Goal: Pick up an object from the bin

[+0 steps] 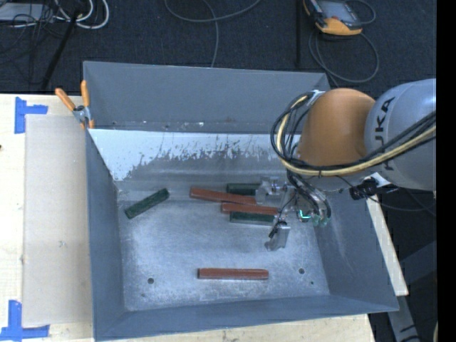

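Note:
My gripper [276, 236] hangs low in the right half of the bin, just right of a small pile of sticks. Nearest to it lies a dark green stick [251, 218], its right end almost under the gripper. Above that lies a brown stick [247, 208], and a second brown stick [214, 194] slants up to the left. Another dark green stick [242, 189] lies at the back of the pile. I see nothing held in the gripper.
A lone brown stick [233, 273] lies flat near the bin's front wall. A green stick [146, 203] lies tilted at the left. The arm with its orange cover and cables reaches in over the bin's right wall.

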You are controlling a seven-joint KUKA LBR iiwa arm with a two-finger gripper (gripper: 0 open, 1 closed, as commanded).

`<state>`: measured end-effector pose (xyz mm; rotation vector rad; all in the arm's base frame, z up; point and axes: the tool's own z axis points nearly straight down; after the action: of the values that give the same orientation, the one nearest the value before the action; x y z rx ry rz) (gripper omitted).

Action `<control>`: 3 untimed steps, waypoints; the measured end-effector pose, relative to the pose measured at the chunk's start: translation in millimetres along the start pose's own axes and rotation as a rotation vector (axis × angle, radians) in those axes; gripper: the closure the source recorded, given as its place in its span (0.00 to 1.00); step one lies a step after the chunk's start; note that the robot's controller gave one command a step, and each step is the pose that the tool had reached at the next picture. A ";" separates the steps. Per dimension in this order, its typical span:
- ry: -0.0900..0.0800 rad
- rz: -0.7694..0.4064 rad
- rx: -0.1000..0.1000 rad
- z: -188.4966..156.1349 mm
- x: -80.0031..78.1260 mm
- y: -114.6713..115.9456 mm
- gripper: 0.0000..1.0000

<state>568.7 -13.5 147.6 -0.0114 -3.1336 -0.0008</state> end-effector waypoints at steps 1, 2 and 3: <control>0.002 0.010 -0.001 51.8 94.8 31.8 0.00; -0.016 0.244 -0.001 77.9 96.6 43.1 0.00; -0.007 0.242 0.000 79.0 99.2 43.3 1.00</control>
<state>469.2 30.5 69.4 -0.3905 -3.1160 0.0002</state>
